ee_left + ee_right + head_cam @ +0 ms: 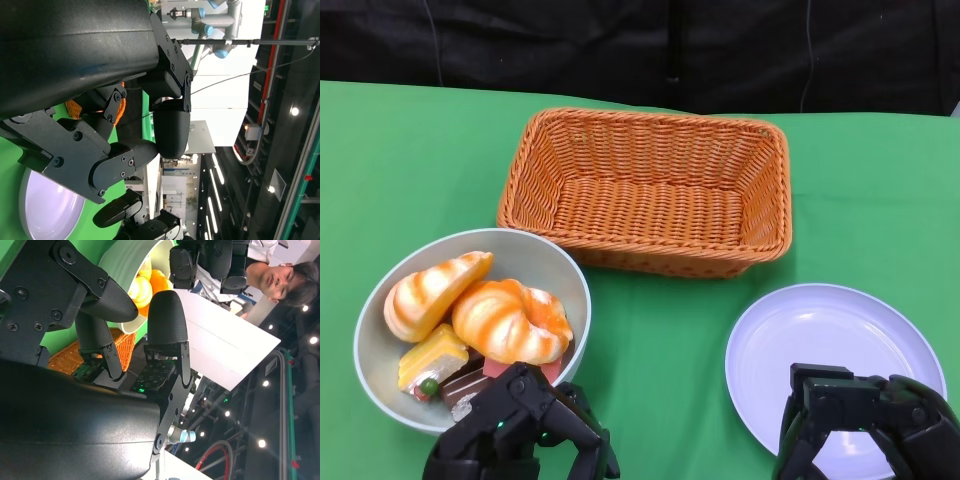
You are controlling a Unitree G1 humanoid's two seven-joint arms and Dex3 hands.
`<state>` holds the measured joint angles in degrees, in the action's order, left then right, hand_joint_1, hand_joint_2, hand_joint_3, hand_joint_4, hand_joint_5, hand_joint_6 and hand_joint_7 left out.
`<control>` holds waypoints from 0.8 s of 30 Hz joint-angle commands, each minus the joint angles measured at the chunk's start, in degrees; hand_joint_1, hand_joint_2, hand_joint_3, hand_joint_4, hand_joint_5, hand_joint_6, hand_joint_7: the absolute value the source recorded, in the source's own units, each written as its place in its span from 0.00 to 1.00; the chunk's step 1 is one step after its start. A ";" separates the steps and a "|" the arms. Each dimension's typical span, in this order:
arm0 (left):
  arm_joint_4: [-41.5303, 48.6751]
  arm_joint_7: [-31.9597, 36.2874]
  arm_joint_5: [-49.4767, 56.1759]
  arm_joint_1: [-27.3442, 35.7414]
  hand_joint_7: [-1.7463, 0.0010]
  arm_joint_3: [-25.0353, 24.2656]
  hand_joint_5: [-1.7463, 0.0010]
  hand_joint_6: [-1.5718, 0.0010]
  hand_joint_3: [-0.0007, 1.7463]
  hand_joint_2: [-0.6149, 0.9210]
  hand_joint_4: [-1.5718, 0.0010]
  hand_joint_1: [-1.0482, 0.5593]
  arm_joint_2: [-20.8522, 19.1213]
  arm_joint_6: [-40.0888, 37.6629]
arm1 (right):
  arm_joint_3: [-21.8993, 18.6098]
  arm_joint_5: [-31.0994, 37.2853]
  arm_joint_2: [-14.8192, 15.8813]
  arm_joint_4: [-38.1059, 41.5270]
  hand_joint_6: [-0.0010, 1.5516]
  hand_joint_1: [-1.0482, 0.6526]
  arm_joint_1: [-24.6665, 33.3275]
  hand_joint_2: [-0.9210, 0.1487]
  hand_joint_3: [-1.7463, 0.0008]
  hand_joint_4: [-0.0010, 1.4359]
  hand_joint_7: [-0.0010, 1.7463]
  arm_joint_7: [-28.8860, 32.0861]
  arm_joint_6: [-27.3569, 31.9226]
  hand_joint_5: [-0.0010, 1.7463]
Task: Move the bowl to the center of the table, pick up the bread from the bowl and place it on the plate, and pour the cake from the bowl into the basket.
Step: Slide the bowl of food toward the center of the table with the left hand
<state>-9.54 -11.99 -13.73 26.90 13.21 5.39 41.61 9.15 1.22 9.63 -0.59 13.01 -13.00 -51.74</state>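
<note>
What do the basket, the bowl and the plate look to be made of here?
Basket: woven wicker or rattan-like strands, orange-brown; the weave pattern shows on walls and floor, though it could be plastic imitation. Bowl: smooth pale grey-green, matte, probably plastic or ceramic. Plate: smooth pale lavender with a soft sheen and raised rim, likewise plastic or ceramic; the look cannot settle which.

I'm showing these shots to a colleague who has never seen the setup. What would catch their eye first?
Most likely the orange wicker basket, empty at the back centre of the green table. Next, the pale bowl at front left, heaped with glossy bread and cake, and the pale lavender plate at front right. The black left hand and right hand hold nothing.
</note>
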 commanded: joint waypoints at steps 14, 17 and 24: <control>-0.34 0.13 0.77 1.41 0.19 -0.15 0.06 0.54 0.44 0.82 0.48 0.36 -0.07 1.65 | -0.42 0.78 0.97 0.56 0.57 0.49 0.65 0.77 0.07 0.60 0.72 -0.39 -1.19 0.84; -0.56 -0.28 -0.43 0.93 0.19 -0.45 0.06 0.55 0.45 0.82 0.49 0.37 -0.52 1.40 | -0.30 0.44 0.92 0.59 0.57 0.50 0.24 0.76 0.07 0.60 0.72 -0.50 -1.17 0.84; -0.52 0.68 1.29 -1.18 0.26 -4.40 0.09 0.58 0.47 0.81 0.50 0.40 -1.04 2.17 | -0.44 1.94 0.36 0.55 0.57 0.50 -0.12 0.75 0.08 0.60 0.72 0.04 -0.04 0.84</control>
<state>-9.68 -11.95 -12.81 25.79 9.72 4.85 42.84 9.12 2.72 9.67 0.39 13.12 -13.30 -52.30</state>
